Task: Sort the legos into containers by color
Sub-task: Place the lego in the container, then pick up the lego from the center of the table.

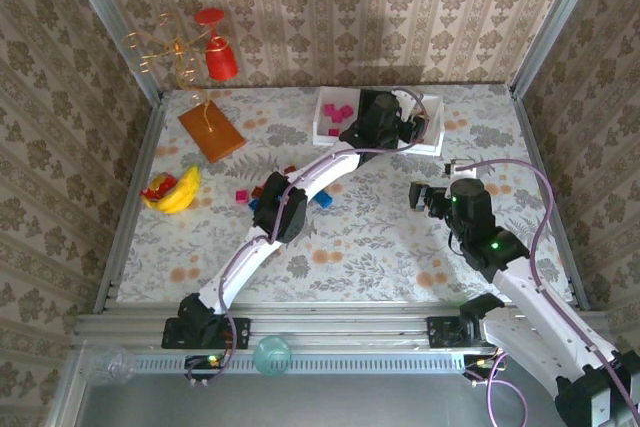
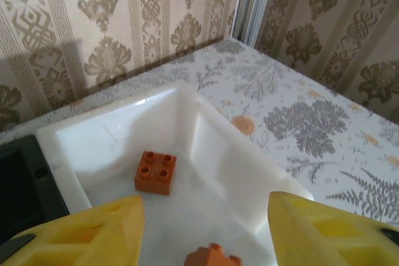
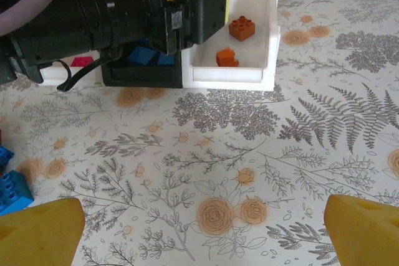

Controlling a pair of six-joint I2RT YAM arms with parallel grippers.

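My left gripper (image 2: 206, 235) hangs open over the right-hand white container (image 2: 124, 135). One orange lego (image 2: 154, 172) lies flat in it, and a second orange lego (image 2: 212, 256) sits loose between the yellow fingers (image 2: 93, 235), untouched by either. The right wrist view shows both orange legos (image 3: 242, 27) in that container (image 3: 268, 42), blue legos (image 3: 149, 57) in the black container (image 3: 140, 78), and the left gripper's body above them. Pink legos (image 1: 338, 112) fill the left white container (image 1: 322, 127). My right gripper (image 1: 415, 194) stands open and empty above bare tabletop.
Loose pink legos (image 1: 242, 195) and blue legos (image 1: 325, 200) lie mid-table beside the left arm; more blue ones (image 3: 12, 185) are left of my right gripper. A yellow banana toy (image 1: 175, 190), an orange board (image 1: 211, 130) and a wire stand with a red piece (image 1: 218, 57) occupy the left.
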